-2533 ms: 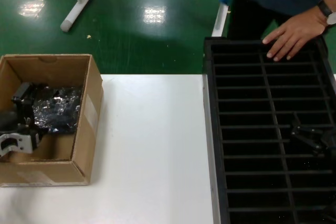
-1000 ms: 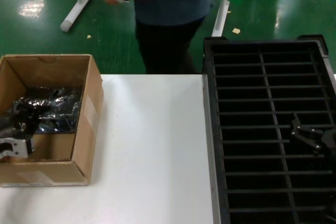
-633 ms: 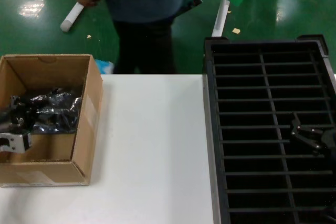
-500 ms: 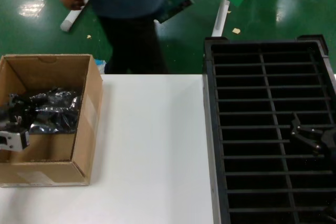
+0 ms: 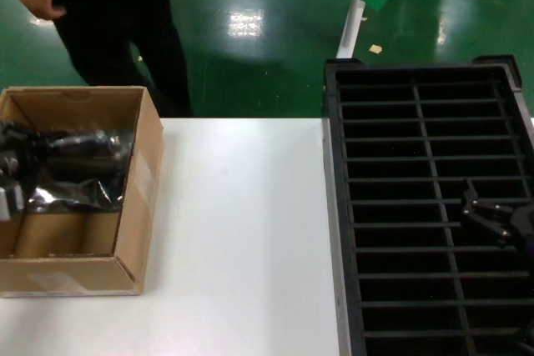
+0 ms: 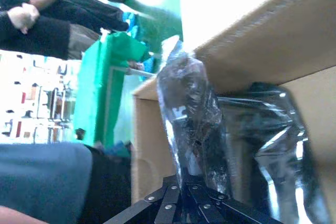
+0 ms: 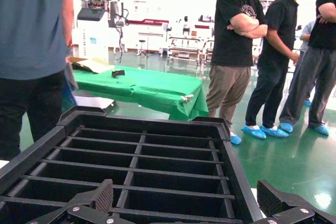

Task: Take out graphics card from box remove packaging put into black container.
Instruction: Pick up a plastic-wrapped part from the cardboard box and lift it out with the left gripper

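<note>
At about 8 o'clock in the head view, the box [image 5: 125,231] is seen on the white surface [image 5: 242,239], open at the top. The left gripper [image 5: 7,181] is placed inside the box at its 9 o'clock side, mostly cut off by the picture edge. In the left wrist view its fingers [image 6: 173,203] are closed on the lower edge of the packaging [image 6: 191,114], and the crinkly bag is held up so that its top reaches above the cardboard rim. In the head view the packaging [image 5: 79,168] is seen stretched across the inside of the box, above the floor of the box. A dark shape is seen through the plastic, but the graphics card itself cannot be told clearly.

At 3 o'clock the black container [image 5: 430,206] is placed beside the surface, with its long narrow slots open. The right gripper [image 5: 492,216] is held over the slots at the 4 o'clock part of the container, and its fingers [image 7: 102,195] are spread wide apart, with nothing between them.

Farther away, at 11 o'clock, a person [image 5: 108,6] in dark trousers is seen standing on the green floor [image 5: 250,47] behind the box.
</note>
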